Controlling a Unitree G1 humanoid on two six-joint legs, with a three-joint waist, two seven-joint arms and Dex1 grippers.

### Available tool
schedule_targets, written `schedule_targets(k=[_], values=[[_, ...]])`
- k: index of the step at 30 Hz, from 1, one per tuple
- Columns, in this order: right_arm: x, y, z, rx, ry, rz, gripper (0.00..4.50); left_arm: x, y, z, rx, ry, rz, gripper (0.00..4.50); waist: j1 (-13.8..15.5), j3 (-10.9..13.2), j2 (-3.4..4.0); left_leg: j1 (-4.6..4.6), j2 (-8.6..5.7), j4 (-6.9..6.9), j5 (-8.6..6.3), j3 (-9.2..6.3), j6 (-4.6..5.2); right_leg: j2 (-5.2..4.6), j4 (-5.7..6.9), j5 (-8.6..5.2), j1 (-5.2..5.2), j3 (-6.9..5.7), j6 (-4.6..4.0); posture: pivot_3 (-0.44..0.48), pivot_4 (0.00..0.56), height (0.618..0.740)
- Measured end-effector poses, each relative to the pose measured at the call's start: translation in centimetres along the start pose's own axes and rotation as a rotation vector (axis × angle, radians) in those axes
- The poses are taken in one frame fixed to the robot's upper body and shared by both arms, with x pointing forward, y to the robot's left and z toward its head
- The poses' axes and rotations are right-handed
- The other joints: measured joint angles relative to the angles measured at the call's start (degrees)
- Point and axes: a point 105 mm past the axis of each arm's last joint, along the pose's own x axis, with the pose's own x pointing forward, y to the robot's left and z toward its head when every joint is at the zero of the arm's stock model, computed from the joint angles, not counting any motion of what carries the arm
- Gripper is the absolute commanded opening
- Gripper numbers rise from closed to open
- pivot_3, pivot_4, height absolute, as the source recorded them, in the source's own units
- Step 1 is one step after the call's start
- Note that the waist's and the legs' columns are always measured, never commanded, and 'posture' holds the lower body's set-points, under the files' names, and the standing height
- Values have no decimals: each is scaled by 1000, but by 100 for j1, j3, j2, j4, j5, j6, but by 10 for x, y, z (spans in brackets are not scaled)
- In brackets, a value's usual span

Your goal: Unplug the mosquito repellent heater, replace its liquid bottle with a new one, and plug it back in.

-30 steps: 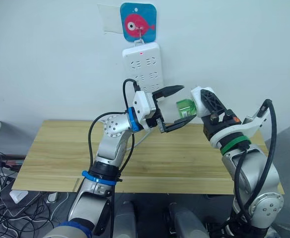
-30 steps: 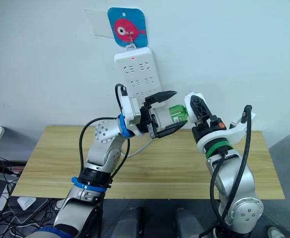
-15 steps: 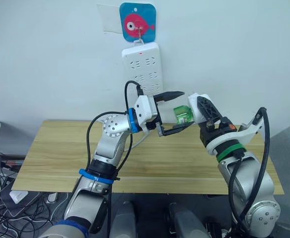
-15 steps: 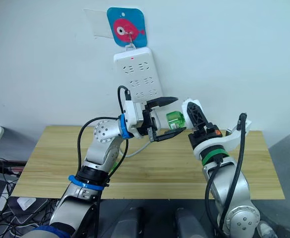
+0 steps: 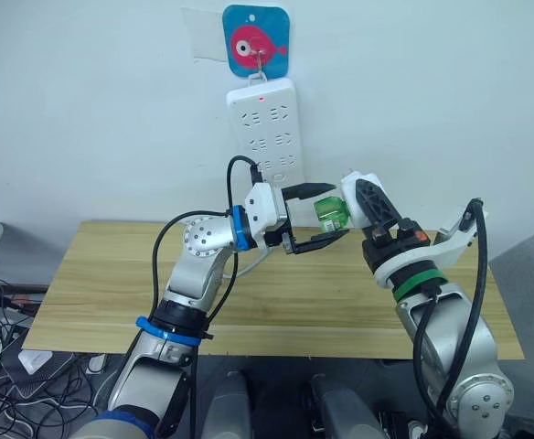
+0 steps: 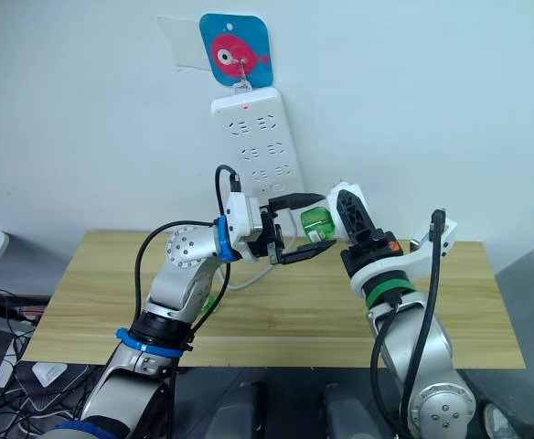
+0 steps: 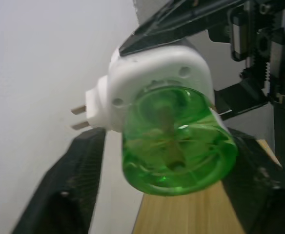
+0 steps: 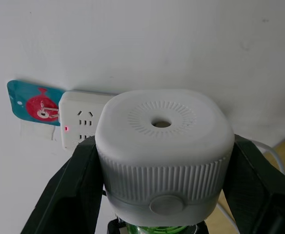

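Both arms have drawn closer together and moved slightly lower, so the left gripper now has its spread fingers on either side of the green liquid bottle without closing on it. The right gripper is clamped on the white mosquito repellent heater, holding it above the desk just below the power strip, prongs unplugged, bottle still seated in its socket.

heater: matt white plastic | bottle: glossy translucent green plastic | table: pale wood
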Motion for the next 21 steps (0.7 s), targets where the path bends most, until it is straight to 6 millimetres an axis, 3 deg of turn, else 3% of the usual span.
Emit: schedule_targets(k=[2,18,21], values=[[0,-2,1,5,1,-3,2917,0,-1,-1,-6,4,-2,2229,-2,0,0,0,1,0,0,0,0,0,0,0,0,-1,0,1,249,740],[-5,-9,2,5,5,8,2917,3,-6,-4,-3,20,-16,2229,0,0,0,1,2,0,0,0,0,1,0,-1,0,-1,1,2,252,740],[-5,-10,1,0,8,7,3915,2,-6,-3,0,21,-9,2229,0,0,0,1,2,-1,0,0,0,1,0,-1,0,-1,1,3,253,740]])
